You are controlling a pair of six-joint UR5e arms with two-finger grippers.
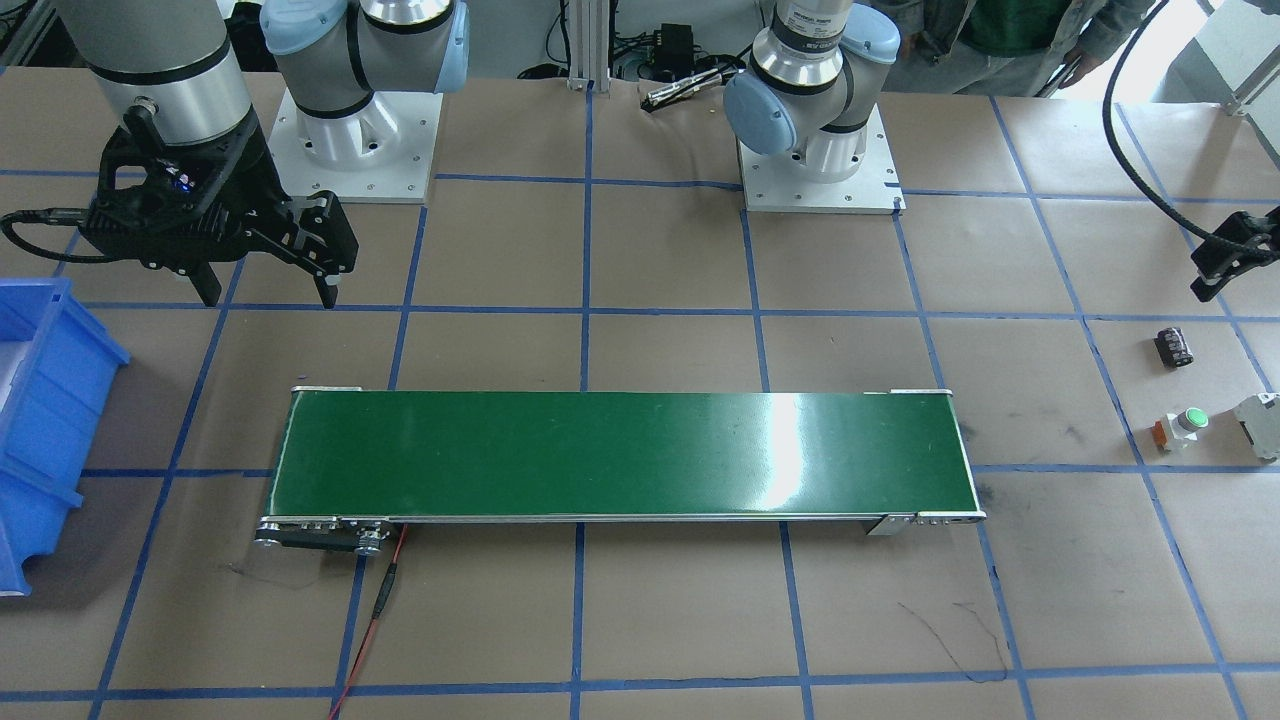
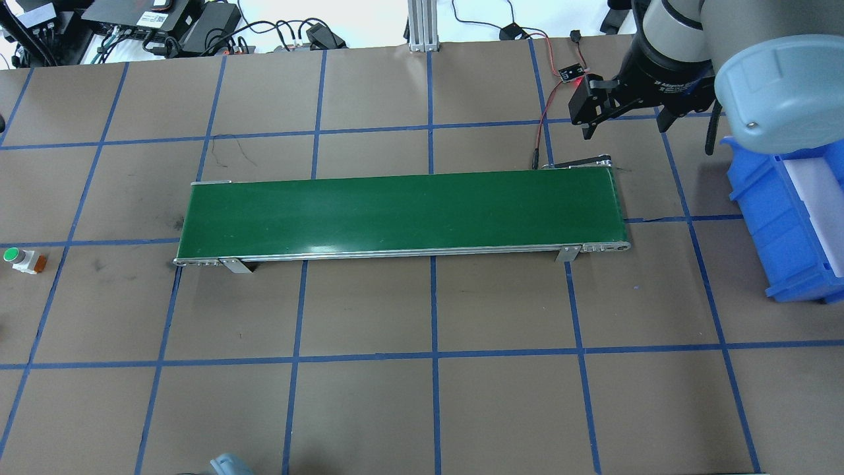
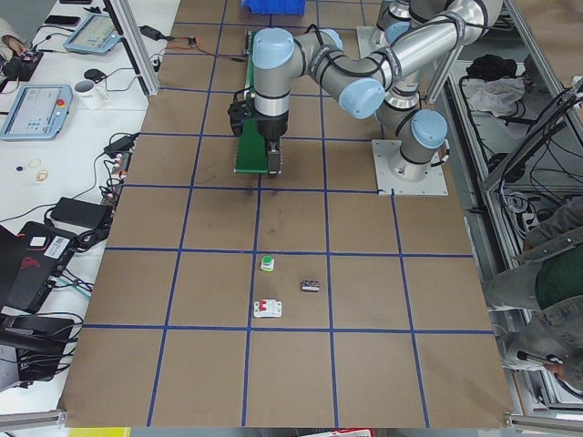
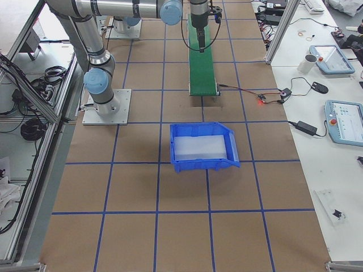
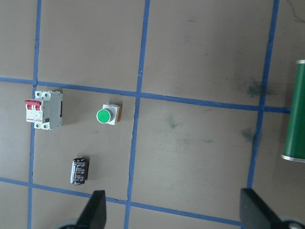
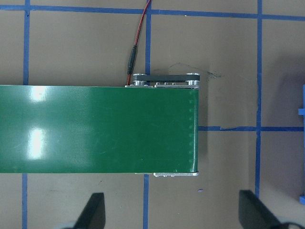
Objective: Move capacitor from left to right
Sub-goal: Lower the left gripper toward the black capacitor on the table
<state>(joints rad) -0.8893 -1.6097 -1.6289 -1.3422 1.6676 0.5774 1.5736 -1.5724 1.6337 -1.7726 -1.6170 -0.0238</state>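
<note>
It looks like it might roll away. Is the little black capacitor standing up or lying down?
Lying down: the capacitor rests on its side, its length showing from above.

left tool (image 1: 1210,270) edge-cropped, blue bin (image 1: 45,400) cropped

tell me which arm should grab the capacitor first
Left, probably. The left gripper hangs open near the capacitor; the right gripper is over the conveyor's opposite end, by the blue bin.

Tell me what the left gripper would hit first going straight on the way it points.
Probably the bare table, by a blue tape line; the capacitor lies outside the open left gripper.
</note>
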